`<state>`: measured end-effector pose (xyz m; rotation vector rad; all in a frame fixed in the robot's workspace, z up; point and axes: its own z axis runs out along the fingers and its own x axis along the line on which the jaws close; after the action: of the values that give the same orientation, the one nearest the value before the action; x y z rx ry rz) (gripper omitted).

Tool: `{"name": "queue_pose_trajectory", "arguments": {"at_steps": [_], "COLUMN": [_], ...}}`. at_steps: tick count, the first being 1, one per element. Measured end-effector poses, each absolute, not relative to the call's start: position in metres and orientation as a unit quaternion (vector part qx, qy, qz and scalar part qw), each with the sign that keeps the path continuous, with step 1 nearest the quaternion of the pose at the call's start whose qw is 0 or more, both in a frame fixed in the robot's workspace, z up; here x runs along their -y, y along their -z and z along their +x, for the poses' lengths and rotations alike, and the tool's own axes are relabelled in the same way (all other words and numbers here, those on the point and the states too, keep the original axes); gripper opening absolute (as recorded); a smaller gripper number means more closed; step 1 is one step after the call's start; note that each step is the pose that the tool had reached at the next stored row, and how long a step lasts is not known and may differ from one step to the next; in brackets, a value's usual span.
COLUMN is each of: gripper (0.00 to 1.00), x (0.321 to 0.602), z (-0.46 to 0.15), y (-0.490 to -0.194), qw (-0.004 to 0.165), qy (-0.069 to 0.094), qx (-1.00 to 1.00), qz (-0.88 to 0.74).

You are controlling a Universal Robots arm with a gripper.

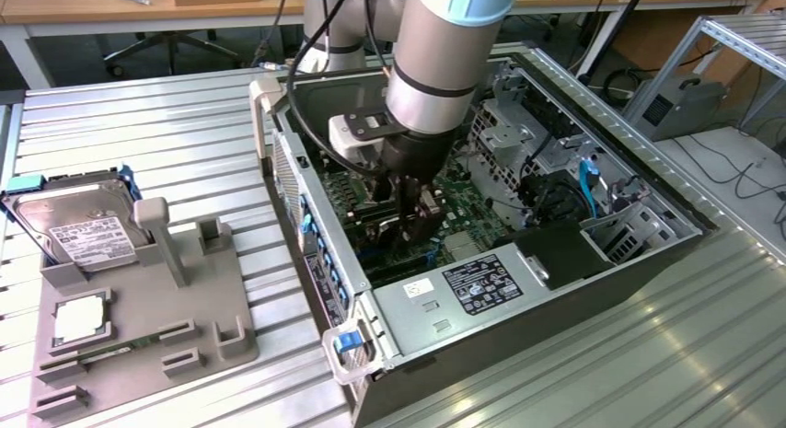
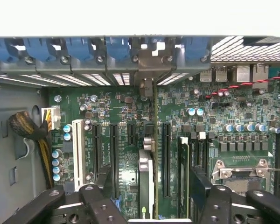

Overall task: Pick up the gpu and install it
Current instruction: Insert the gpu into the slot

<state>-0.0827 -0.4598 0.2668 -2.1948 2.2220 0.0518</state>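
Observation:
The gpu (image 2: 146, 179) stands on edge in a motherboard slot. I see it edge-on as a thin card, with its pale metal bracket (image 2: 147, 70) against the case's rear slot row. My gripper (image 2: 149, 205) is open and straddles the card, and both black fingers (image 2: 99, 198) stand well clear of its sides. In the exterior view the gripper (image 1: 408, 227) reaches down into the open computer case (image 1: 614, 133), just above the motherboard.
On the exterior view's left a grey fixture (image 1: 147, 327) holds a hard drive (image 1: 80, 230) and a slim green memory stick (image 1: 110, 350). Inside the case are the power supply (image 1: 485, 285), a memory module (image 2: 183, 172), the CPU socket (image 2: 242, 170) and a cable bundle (image 2: 28, 130).

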Motion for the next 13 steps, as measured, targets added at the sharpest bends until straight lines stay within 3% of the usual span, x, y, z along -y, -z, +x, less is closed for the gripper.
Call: {"name": "queue_pose_trajectory", "arguments": {"at_steps": [13], "gripper": [0.76], "x": [0.459], "z": [-0.083], "y": [-0.318], "qw": [0.008], "qy": [-0.016], "qx": [-0.711], "qz": [-0.703]}}
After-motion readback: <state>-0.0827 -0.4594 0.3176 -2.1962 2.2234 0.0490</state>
